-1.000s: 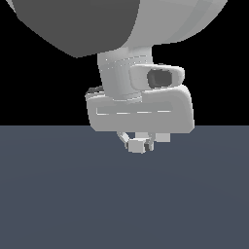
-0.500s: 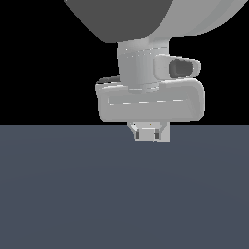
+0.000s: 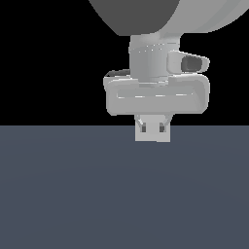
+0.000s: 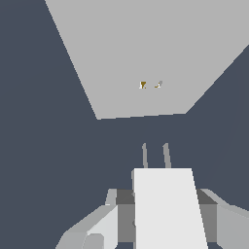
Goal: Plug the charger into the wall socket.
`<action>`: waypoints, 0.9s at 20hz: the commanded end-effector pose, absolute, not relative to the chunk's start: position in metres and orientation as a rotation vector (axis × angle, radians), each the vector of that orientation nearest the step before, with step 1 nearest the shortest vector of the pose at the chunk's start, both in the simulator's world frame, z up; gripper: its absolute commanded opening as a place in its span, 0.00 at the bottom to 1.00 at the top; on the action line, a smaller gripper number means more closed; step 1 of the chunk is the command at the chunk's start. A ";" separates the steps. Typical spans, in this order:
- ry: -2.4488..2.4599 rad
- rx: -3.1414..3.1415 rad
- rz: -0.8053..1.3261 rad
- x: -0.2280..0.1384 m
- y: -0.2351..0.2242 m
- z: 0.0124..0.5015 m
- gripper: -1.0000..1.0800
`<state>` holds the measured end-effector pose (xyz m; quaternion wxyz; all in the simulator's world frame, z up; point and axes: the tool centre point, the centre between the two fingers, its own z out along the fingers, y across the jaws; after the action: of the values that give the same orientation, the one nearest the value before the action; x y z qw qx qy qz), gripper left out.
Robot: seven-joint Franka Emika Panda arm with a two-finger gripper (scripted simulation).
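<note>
We are gripping the charger [image 4: 168, 206] between our fingers [image 4: 104, 226], clenched against its sides. Its prongs [image 4: 155, 155] are pointing at the socket [image 4: 146, 53], not touching.

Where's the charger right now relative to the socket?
The charger sits clamped between the gripper fingers, prongs aimed at the wall socket but still short of it. In the exterior view it hangs just under the hand, near centre.

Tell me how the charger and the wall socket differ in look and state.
The charger is a small boxy block with two grey prongs; the wall socket is a broad flat plate with two tiny holes. The charger is clamped in the gripper; the wall socket stands free, untouched. The charger looks near white, the wall socket duller grey. A gap separates prongs and plate, so nothing is plugged in yet. Both are pale and plain.
</note>
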<state>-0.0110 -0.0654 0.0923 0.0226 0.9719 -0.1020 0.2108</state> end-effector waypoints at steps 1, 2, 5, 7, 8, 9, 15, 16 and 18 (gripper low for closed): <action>-0.281 3.019 0.653 -0.008 -0.067 0.095 0.00; -0.270 3.022 0.653 -0.007 -0.068 0.096 0.00; -0.242 3.029 0.653 -0.005 -0.070 0.098 0.00; -0.227 3.033 0.652 -0.004 -0.071 0.099 0.00; -0.221 3.034 0.652 -0.003 -0.071 0.099 0.00; -0.216 3.035 0.651 -0.003 -0.072 0.100 0.00; -0.204 3.038 0.651 -0.002 -0.073 0.100 0.00; -0.204 3.038 0.651 -0.002 -0.073 0.100 0.00; -0.205 3.038 0.650 -0.002 -0.073 0.100 0.00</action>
<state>-0.0022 -0.0729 0.1001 0.0140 0.9756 -0.0661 0.2088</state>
